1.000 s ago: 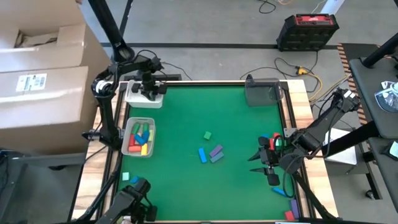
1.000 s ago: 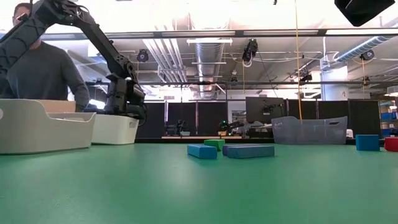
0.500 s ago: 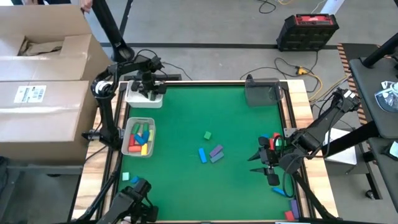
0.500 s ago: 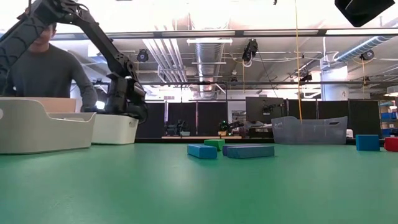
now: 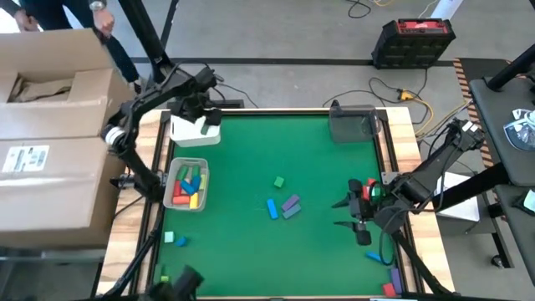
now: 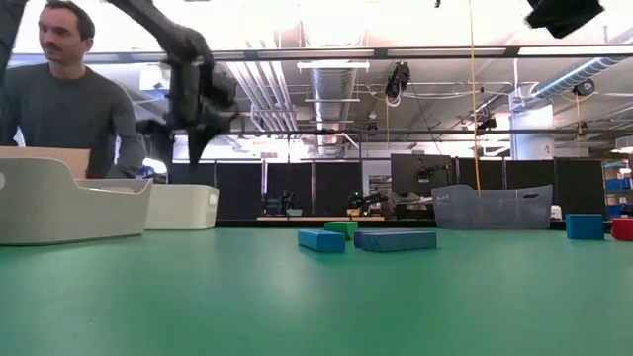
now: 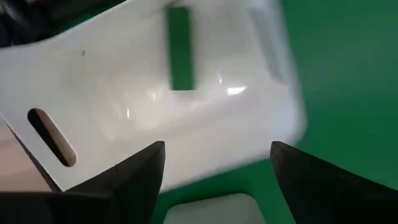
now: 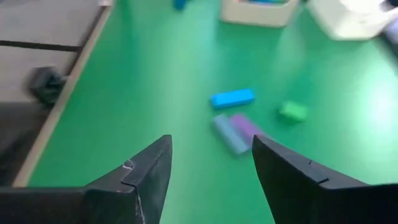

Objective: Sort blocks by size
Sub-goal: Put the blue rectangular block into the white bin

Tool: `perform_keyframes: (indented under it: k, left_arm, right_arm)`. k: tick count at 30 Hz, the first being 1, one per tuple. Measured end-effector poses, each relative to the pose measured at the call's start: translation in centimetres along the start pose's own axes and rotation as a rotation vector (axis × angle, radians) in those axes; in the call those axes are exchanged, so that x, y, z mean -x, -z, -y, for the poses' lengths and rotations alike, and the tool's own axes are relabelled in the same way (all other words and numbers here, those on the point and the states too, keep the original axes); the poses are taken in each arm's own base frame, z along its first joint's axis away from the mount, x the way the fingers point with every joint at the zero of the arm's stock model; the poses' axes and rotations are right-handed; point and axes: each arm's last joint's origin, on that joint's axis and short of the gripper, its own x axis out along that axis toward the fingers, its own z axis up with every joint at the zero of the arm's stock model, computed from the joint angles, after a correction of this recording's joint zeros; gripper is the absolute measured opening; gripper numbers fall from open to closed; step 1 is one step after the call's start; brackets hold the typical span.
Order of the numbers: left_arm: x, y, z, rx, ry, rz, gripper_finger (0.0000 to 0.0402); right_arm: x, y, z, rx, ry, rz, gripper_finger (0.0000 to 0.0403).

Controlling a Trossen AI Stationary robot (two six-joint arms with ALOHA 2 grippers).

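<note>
High view: left end effector (image 5: 198, 107) agape over white tray (image 5: 178, 131), maybe corner-edge.

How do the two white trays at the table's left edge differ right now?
The far white tray holds a single green bar, and the left gripper hovers open above it. The nearer white tray holds a heap of mixed blocks, red, yellow, blue and green, with no gripper over it. Both are white and rest on the green mat.
</note>
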Motion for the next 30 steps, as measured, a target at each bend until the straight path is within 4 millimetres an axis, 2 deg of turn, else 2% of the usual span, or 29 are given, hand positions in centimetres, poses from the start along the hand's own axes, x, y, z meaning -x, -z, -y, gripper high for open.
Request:
perform_keyframes:
  k: [3, 7, 10, 12, 17, 21, 25, 30]
  left_arm:
    - [2.9, 2.8, 2.5, -0.114, 0.004, 0.11, 0.0273]
    - [5.5, 7.9, 6.5, -0.305, 0.03, 0.274, 0.0272]
    - [6.5, 12.2, 9.3, -0.461, 0.119, 0.424, 0.0272]
    - [6.2, 15.1, 11.4, -0.558, 0.216, 0.542, 0.0272]
    - [3.8, 22.3, 15.8, -0.758, 0.5, 0.736, 0.0272]
    - [0.5, 26.4, 18.7, -0.788, 0.613, 0.84, 0.0271]
    - [-3.5, 28.9, 21.7, -0.812, 0.602, 0.891, 0.0271]
    - [-8.4, 29.7, 24.5, -0.817, 0.502, 0.877, 0.0273]
  right_arm:
    - [-0.9, -0.1, 0.4, 0.044, 0.057, -0.011, 0.0228]
    - [-3.4, 0.1, 1.0, 0.069, 0.13, -0.07, 0.0249]
    - [-5.5, 0.0, 1.3, 0.073, 0.15, -0.093, 0.0263]
    - [-6.5, -0.1, 1.4, 0.089, 0.133, -0.1, 0.0271]
    - [-8.0, 0.0, 1.4, 0.142, 0.13, -0.115, 0.0283]
    - [-8.8, 0.7, 1.6, 0.165, 0.147, -0.15, 0.028]
    - [-9.8, 1.2, 1.8, 0.185, 0.165, -0.187, 0.0269]
    - [-11.1, 1.9, 2.0, 0.209, 0.224, -0.226, 0.0269]
